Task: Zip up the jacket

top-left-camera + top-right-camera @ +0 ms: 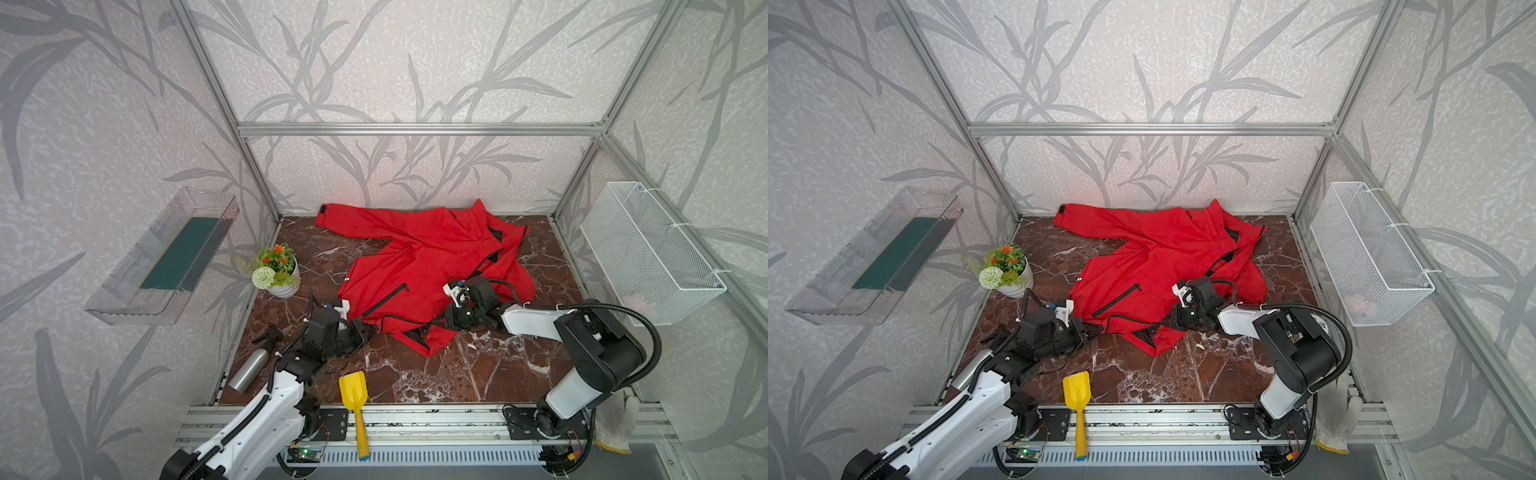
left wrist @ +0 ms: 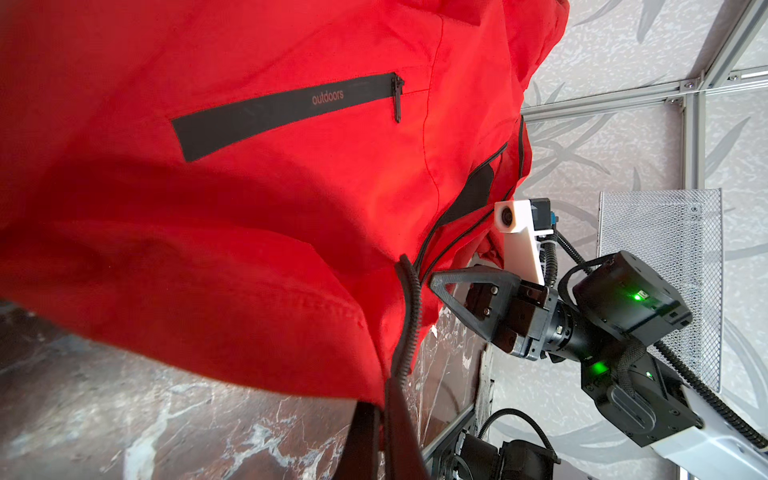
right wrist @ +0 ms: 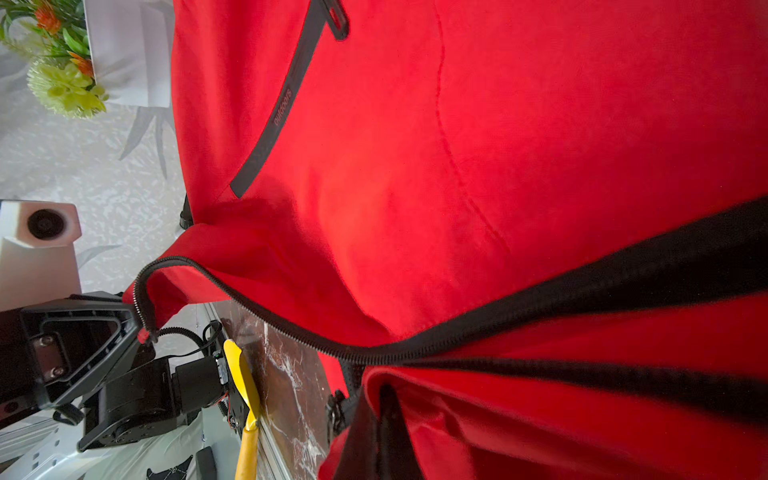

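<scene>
The red jacket (image 1: 415, 266) (image 1: 1142, 266) lies crumpled on the marble table, one sleeve stretched toward the back left. Its black front zipper (image 3: 291, 316) is undone near the hem, and black lining shows there. My left gripper (image 1: 371, 328) (image 1: 1096, 330) (image 2: 382, 432) is shut on the hem corner at the end of one zipper edge (image 2: 409, 316). My right gripper (image 1: 441, 322) (image 1: 1170, 322) (image 3: 378, 432) is shut on the other front edge, a short way to the right. The zipper tape runs between them. The zipper's slider is not visible.
A flower pot (image 1: 278, 274) stands at the table's left edge, with a steel bottle (image 1: 248, 370) in the front left corner. A yellow scoop (image 1: 353, 395) overhangs the front rail. A white wire basket (image 1: 648, 249) hangs on the right wall and a clear tray (image 1: 166, 253) on the left wall.
</scene>
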You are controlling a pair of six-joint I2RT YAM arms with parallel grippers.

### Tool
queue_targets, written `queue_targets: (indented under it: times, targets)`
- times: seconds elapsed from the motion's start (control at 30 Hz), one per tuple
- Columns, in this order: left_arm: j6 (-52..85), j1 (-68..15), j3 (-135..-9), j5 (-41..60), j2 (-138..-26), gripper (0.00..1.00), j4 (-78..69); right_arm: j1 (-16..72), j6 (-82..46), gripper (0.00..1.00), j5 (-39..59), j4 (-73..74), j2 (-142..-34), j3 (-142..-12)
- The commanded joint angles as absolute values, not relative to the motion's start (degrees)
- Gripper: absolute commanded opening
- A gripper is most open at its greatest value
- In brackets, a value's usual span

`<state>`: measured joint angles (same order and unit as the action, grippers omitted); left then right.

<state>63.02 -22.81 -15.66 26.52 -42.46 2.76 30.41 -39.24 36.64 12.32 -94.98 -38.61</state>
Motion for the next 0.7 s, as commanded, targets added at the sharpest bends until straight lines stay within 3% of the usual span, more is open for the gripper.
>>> queue_targets:
  times: [0.0,0.33,0.67]
  targets:
    - [63.37,-23.19,-14.33,25.22,-41.91,0.00,3.44,31.24,-39.60,0.01,37.40,15.91,-95.23,-38.34]
    - [63.87,-23.99,-13.44,24.61,-42.55,0.00,2.00,32.68,-40.44,0.20,35.42,14.77,-94.06,-37.36]
    - [64.16,-24.59,-12.83,24.50,-42.85,0.00,0.87,33.18,-40.01,0.06,31.82,11.14,-90.41,-35.07]
